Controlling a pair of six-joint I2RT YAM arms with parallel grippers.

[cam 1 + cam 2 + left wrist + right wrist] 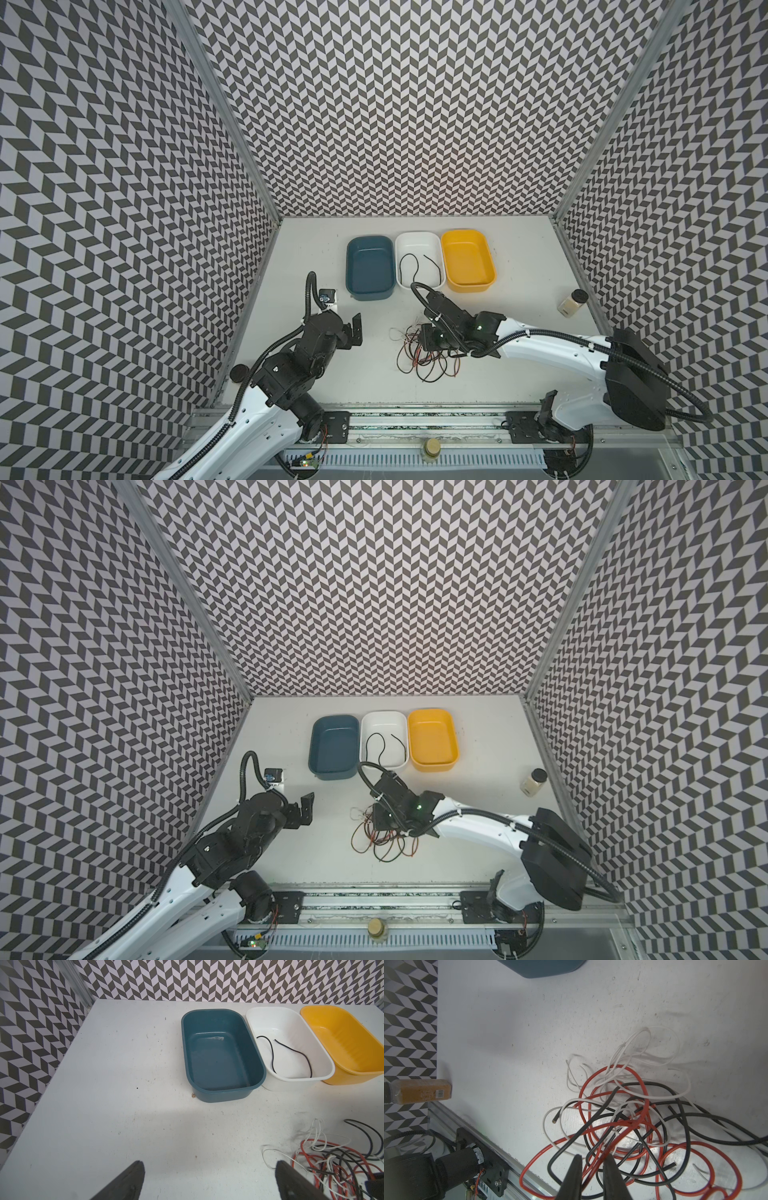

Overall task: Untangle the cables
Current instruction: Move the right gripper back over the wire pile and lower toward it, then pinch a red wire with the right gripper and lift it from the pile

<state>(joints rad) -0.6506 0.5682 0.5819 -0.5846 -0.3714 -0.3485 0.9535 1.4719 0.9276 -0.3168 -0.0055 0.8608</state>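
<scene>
In both top views the cables (424, 359) lie as 1 loose knot of red, black and white loops directly beneath the right gripper (427, 341). 1 black strand (409, 266) lies apart in the white tray (417, 237) beyond it. The left gripper (355, 332) hangs well off to the heap's side.

Left wrist view: its jaws stand wide and hold nothing, with the tangle just past 1 fingertip.

Right wrist view: the jaws are narrow with red strands between them; whether they pinch, I cannot tell.

The step looks like picking 1 red strand. Next it needs a firm pinch, then a slow lift so the other loops slip free.
</scene>
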